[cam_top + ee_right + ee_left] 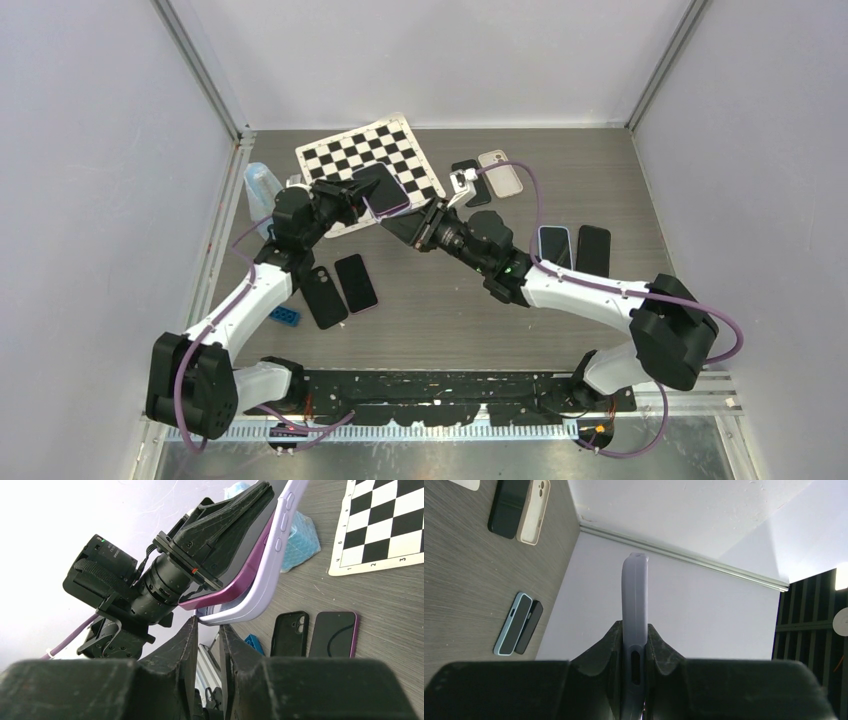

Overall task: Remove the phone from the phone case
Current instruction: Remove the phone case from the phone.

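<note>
Grey wood-grain table (480,310) between white walls (450,50) carries a checkerboard mat (395,150) toward 12 o'clock in the overhead view. Over the mat's near edge we see both arms meeting in the air.

Our left gripper (634,628) is clamped on the lavender phone case (268,572). Its fingers press the two broad faces, and the case's edge runs up between them in the left wrist view. The phone (235,587), magenta along its rim, sits in that case but stands apart from it at one corner. From the right wrist camera we see a wedge of gap there between rim and lavender shell, narrowing toward 1 o'clock.

Our right gripper (208,625) has its fingers drawn nearly together, with the loose case corner right at their tips. We cannot tell whether they pinch it or merely touch it.

Toward 7 o'clock from the held phone, a black case (322,297) and a dark handset (356,283) lie side by side on the table, with a blue block (284,316) near them. Toward 3 o'clock lie a pale-blue-rimmed handset (554,247) and a black handset (593,250), close together. A beige case (500,172) lies toward 3 o'clock.
</note>
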You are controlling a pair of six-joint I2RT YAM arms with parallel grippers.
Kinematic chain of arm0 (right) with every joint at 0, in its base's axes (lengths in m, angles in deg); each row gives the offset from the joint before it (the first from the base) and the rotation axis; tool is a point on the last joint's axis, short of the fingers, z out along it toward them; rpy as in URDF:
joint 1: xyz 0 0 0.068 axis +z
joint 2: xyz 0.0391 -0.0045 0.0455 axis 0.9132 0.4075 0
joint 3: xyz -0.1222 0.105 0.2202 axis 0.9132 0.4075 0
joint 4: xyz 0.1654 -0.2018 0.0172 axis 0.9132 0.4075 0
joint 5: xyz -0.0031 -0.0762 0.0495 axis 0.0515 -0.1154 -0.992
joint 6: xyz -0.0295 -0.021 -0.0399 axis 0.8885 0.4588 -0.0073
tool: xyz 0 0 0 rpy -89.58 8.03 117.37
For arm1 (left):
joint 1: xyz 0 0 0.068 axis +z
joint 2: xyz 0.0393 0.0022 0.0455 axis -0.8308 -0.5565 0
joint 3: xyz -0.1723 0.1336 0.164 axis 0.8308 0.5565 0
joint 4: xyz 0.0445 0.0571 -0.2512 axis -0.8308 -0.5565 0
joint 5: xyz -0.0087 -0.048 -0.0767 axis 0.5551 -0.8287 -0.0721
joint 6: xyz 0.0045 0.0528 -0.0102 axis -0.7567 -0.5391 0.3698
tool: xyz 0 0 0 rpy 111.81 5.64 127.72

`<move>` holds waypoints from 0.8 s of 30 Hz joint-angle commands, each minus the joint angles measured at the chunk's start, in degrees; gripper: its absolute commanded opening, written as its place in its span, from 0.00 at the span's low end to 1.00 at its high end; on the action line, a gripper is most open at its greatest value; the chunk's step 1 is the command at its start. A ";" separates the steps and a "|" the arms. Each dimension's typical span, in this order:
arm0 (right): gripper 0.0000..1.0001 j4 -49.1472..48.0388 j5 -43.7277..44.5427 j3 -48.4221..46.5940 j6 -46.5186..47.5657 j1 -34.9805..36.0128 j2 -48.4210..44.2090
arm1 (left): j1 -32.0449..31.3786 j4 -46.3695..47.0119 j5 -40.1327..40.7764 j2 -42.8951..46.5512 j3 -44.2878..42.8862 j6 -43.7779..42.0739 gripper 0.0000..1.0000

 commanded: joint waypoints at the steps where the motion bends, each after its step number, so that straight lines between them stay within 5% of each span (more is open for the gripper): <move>1: 0.27 10.04 4.95 1.56 1.01 -2.90 1.49 | -1.42 11.66 -6.90 3.32 -1.99 3.54 0.00; 10: 0.47 10.67 -1.92 3.38 -7.93 -11.32 -2.89 | -1.46 15.08 -8.69 2.20 -1.79 2.73 0.00; 24: 0.49 14.12 -6.11 -2.60 -13.64 -13.01 1.99 | -3.76 15.84 -15.03 -0.31 -6.09 -3.89 0.00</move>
